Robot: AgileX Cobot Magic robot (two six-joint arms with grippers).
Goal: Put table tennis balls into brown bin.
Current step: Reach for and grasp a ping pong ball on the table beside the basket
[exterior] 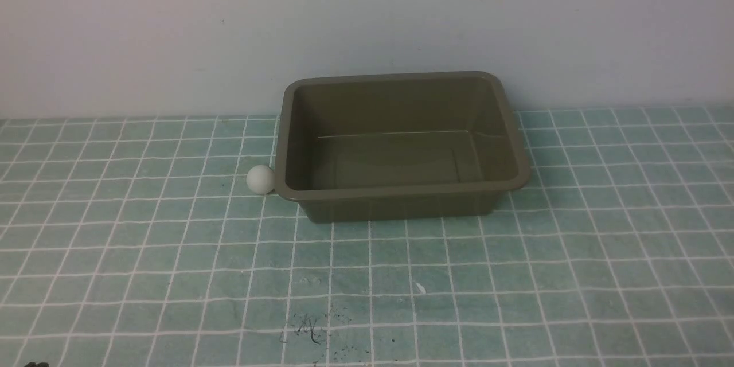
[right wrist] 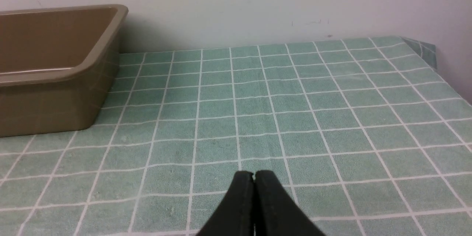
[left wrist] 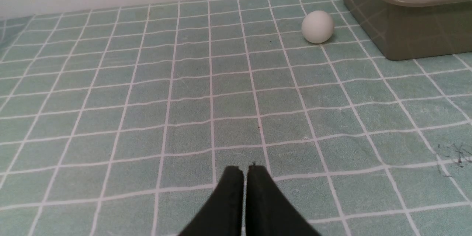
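Note:
One white table tennis ball (exterior: pixel 260 179) rests on the green checked cloth, just left of the left front corner of the brown bin (exterior: pixel 401 195). The bin is olive-brown, rectangular and holds nothing. In the left wrist view the ball (left wrist: pixel 317 26) lies well ahead of my left gripper (left wrist: pixel 245 169), beside the bin's corner (left wrist: pixel 413 25). That gripper is shut with nothing between its fingers. My right gripper (right wrist: pixel 254 174) is also shut on nothing, well above the cloth, with the bin (right wrist: pixel 48 96) off to one side. Neither gripper shows in the front view.
The green checked cloth (exterior: pixel 516 275) covers the table up to a pale wall (exterior: pixel 367 23) just behind the bin. Dark scribble marks (exterior: pixel 309 330) sit near the front edge. The table's far corner (right wrist: pixel 424 48) shows in the right wrist view.

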